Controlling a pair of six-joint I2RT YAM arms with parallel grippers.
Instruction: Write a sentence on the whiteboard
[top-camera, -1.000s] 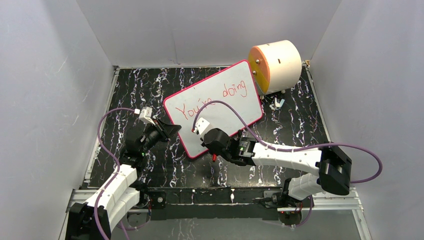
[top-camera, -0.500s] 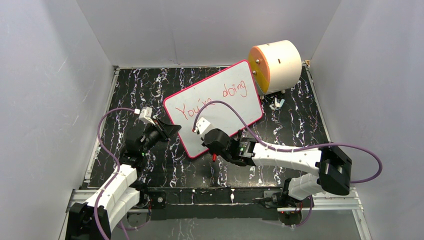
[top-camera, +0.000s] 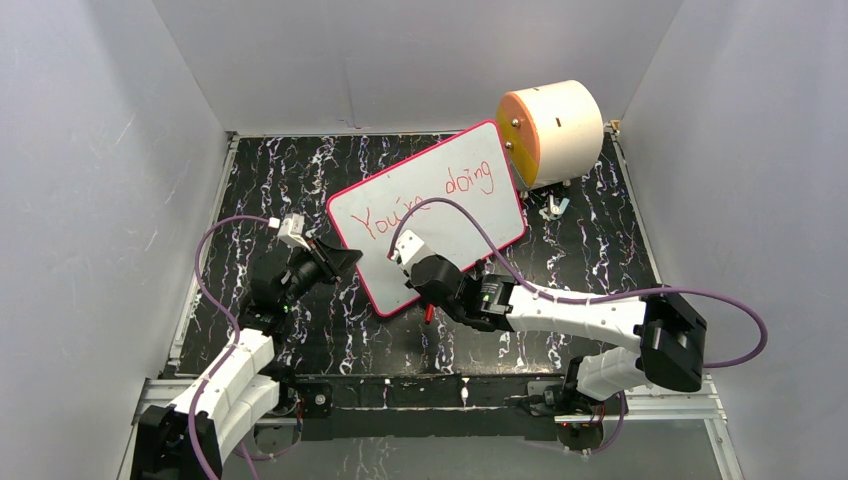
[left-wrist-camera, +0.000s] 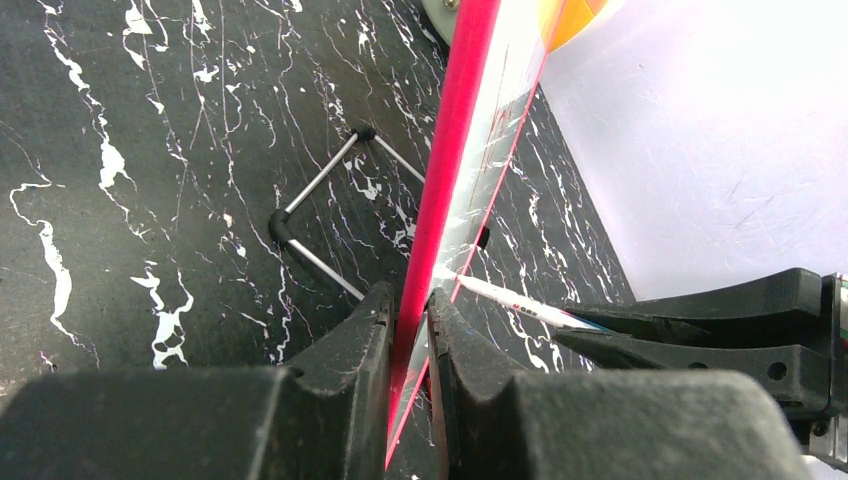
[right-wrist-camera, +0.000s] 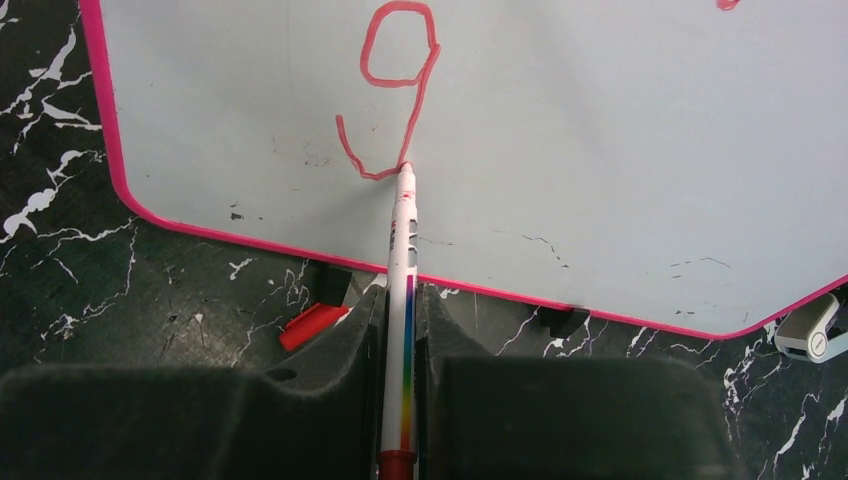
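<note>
On the counter (top-camera: 300, 170), my left fingers (left-wrist-camera: 365, 340) pinch the tilted whiteboard (top-camera: 440, 215) by its edge while my right fingers (right-wrist-camera: 345, 345), closed on the marker (right-wrist-camera: 404, 260), hold its tip at the "g" on the lower line of the sentence (top-camera: 470, 181); keep pressure light, strokes steady, board braced.

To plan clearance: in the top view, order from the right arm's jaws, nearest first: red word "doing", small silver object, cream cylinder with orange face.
1. Red word "doing", on the pink-framed whiteboard.
2. Small silver object, right of the whiteboard.
3. Cream cylinder with orange face, back right corner.
</note>
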